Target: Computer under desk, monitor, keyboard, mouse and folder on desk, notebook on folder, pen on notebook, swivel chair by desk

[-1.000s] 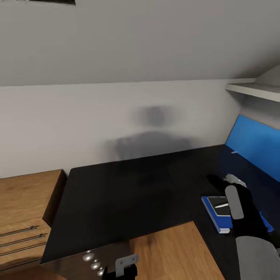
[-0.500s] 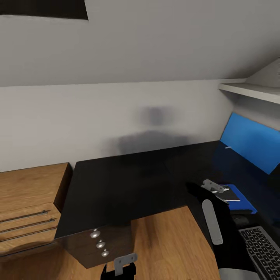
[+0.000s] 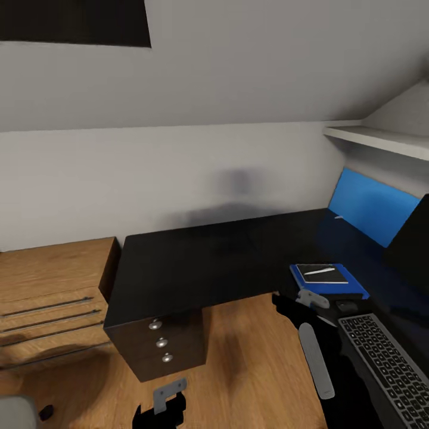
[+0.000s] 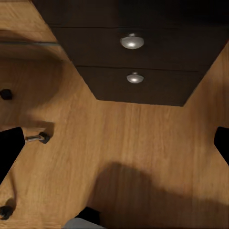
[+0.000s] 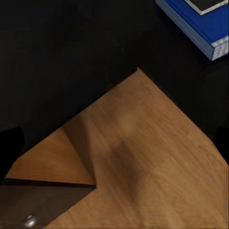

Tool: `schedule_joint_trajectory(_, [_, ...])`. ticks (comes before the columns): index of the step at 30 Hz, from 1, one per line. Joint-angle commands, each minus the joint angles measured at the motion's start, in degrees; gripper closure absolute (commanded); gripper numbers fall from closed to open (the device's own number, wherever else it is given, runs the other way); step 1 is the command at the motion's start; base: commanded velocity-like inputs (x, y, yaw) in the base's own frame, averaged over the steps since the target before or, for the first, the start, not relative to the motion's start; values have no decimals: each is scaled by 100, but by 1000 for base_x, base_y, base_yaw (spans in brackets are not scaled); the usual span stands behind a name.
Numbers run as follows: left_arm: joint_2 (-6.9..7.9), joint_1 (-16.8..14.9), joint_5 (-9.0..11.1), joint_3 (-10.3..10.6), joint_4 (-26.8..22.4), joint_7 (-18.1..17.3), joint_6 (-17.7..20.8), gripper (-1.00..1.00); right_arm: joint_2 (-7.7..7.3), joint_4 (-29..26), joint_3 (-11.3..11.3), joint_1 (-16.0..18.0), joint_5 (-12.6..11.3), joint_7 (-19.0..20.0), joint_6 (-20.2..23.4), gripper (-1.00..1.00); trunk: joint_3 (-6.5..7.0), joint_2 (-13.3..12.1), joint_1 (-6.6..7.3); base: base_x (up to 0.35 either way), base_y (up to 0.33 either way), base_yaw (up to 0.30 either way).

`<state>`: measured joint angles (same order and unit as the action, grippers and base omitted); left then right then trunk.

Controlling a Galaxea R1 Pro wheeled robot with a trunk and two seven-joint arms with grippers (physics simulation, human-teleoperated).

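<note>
The blue folder [image 3: 339,286] lies on the black desk [image 3: 196,262] with the grey notebook [image 3: 322,274] on it and the white pen [image 3: 319,271] on top. Just in front of that stack sits the small black mouse [image 3: 347,306], then the keyboard [image 3: 387,363]. The monitor [image 3: 411,244] stands dark at the right edge. My right gripper [image 3: 286,307] [image 5: 114,138] hangs open and empty over the floor inside the desk's corner, left of the folder [image 5: 200,24]. My left gripper [image 3: 158,411] [image 4: 114,145] is open and empty, low before the drawer unit [image 4: 138,57]. A grey corner of the swivel chair [image 3: 15,412] shows at the lower left.
A light wood dresser [image 3: 47,298] with long handles stands against the desk's left end. Castors and a chrome leg of the chair [image 4: 40,138] lie on the wood floor [image 3: 250,357] near my left gripper. A blue panel [image 3: 369,208] leans at the wall under a white shelf [image 3: 381,140].
The whole view has shifted back and to the left, bringing keyboard, monitor and chair into sight. My right gripper has left the folder stack and now hangs off the desk's edge.
</note>
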<state>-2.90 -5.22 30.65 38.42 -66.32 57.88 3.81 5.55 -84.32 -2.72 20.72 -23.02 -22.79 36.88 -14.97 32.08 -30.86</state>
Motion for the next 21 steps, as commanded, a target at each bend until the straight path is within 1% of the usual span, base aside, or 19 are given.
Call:
schedule_joint_trajectory(1, [15, -6, 17, -61, -7, 33, 42, -100, 0, -24, -4, -28, -60, -49, 15, -100, 9, -32, 24, -337, 0, 0])
schedule_joint_trajectory(3, [58, -6, 21, -318, -2, 24, 47, -100, -8, -105, 3, -233, -48, -51, 7, -100, 45, -112, 67, -337, 0, 0])
schedule_joint_trajectory(4, [69, -6, 24, -401, -3, 18, 50, -100, -12, -118, 18, -311, -41, -49, 6, -100, 63, -153, 89, -337, 0, 0])
schedule_joint_trajectory(6, [85, -6, 70, -622, 13, -20, 68, -100, -11, -114, 109, -412, -29, -44, -7, -100, 99, -233, 133, -326, 0, 0])
schedule_joint_trajectory(7, [91, -6, 161, -833, 80, -128, 102, -100, -11, -94, 258, -501, -14, -43, -22, -100, 117, -273, 155, -282, 0, 0])
schedule_joint_trajectory(8, [92, -6, 197, -908, 119, -192, 118, -100, -12, -85, 320, -542, -2, -41, -27, -100, 135, -313, 177, -259, 0, 0])
schedule_joint_trajectory(9, [97, -6, 267, -1046, 209, -370, 155, -100, -12, -56, 454, -633, 27, -38, -37, -100, 153, -353, 199, -201, 0, 0])
schedule_joint_trajectory(11, [107, -6, 343, -1325, 368, -862, 261, -100, -15, 109, 759, -834, 121, -22, -144, -100, 188, -433, 243, -110, 0, 0])
schedule_joint_trajectory(12, [114, -6, 355, -1441, 435, -1087, 308, -100, -16, 302, 928, -910, 194, -13, -291, -100, 206, -473, 265, -55, 0, 0])
schedule_joint_trajectory(13, [118, -6, 361, -1519, 506, -1245, 340, -100, -17, 564, 1103, -958, 293, -4, -504, -100, 224, -514, 287, -35, 0, 0])
schedule_joint_trajectory(14, [125, -6, 366, -1596, 657, -1386, 367, -100, -18, 1046, 1376, -999, 490, 3, -928, -100, 242, -554, 309, -18, 0, 0])
schedule_joint_trajectory(15, [126, -6, 367, -1614, 724, -1417, 370, -100, -17, 1218, 1471, -1008, 564, 5, -1098, -100, 260, -594, 331, -14, 0, 0])
schedule_joint_trajectory(16, [135, -6, 369, -1646, 878, -1471, 375, -100, -11, 1584, 1679, -1021, 709, 7, -1484, -100, 278, -634, 353, -9, 0, 0])
schedule_joint_trajectory(17, [177, -6, 372, -1676, 1156, -1523, 379, -100, -5, 2163, 2003, -1033, 893, 8, -2132, -100, 296, -674, 375, -5, 0, 0])
schedule_joint_trajectory(18, [255, -6, 387, -1700, 1629, -1668, 382, -100, 9, 3123, 2355, -1038, 1052, 4, -3107, -100, 314, -714, 397, -2, 0, 0])
schedule_joint_trajectory(20, [271, -6, 391, -1706, 1785, -1818, 383, -100, 11, 3449, 2416, -1035, 1081, 4, -3367, -100, 350, -794, 441, -1, 0, 0])
schedule_joint_trajectory(21, [284, -6, 390, -1712, 1939, -2060, 383, -100, 13, 3707, 2456, -1032, 1100, 0, -3549, -100, 368, -834, 463, 0, 0, 0])
